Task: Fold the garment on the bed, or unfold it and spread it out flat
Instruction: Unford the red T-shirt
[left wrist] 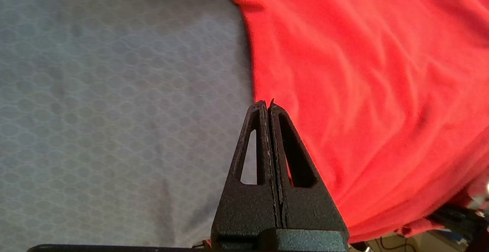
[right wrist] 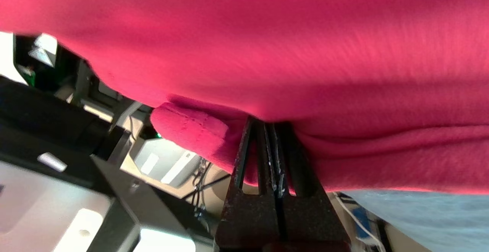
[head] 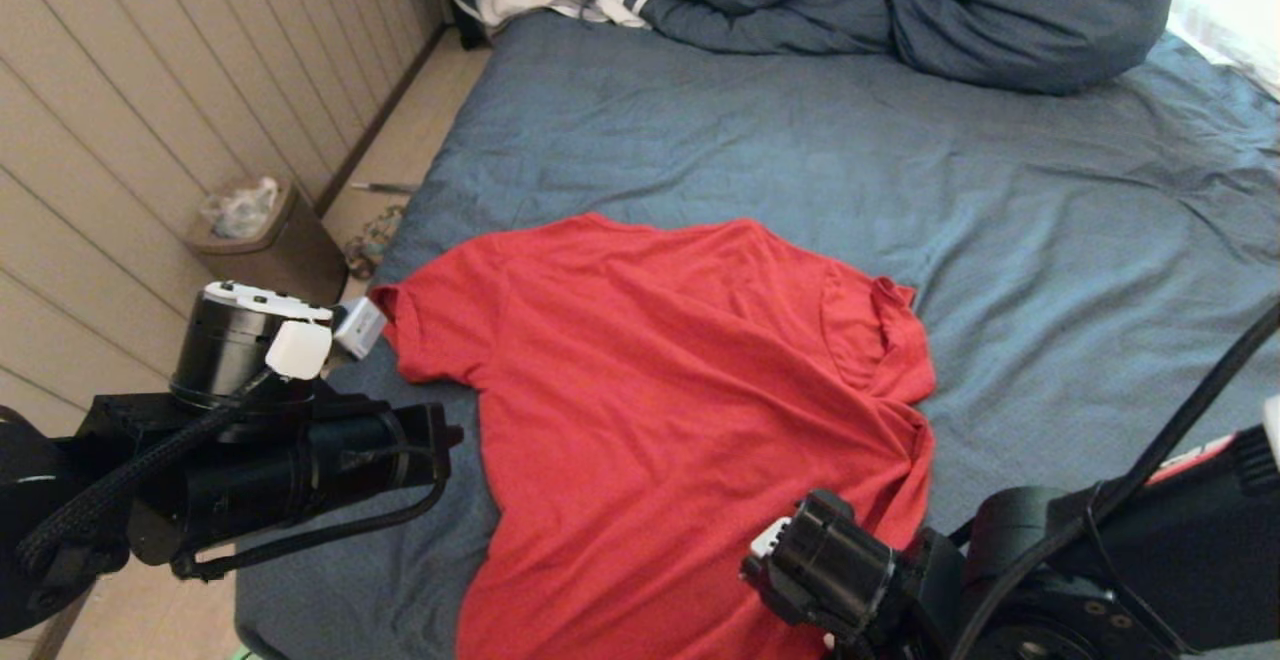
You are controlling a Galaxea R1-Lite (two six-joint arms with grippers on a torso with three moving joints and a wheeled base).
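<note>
Red T-shirt (head: 690,410) — spread plain side up on wrinkled slate-blue bed (head: 1050,230), lower hem cut off by frame edge. Right gripper (right wrist: 272,126) pressed together on shirt hem, tips buried in cloth. Left gripper (left wrist: 266,105) pressed together, empty, at shirt's side edge. Bin (head: 262,240) on floor — crumpled plastic inside.

garment (head: 680,410) hem cut off, right fingers (right wrist: 263,145) tips buried

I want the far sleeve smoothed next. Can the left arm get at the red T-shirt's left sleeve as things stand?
Probably yes. The left gripper, fingers shut, sits over bare slate-blue bed sheet right at the edge of the red short-sleeved T-shirt, and in the head view the sleeve lies just beyond it with nothing between.
</note>
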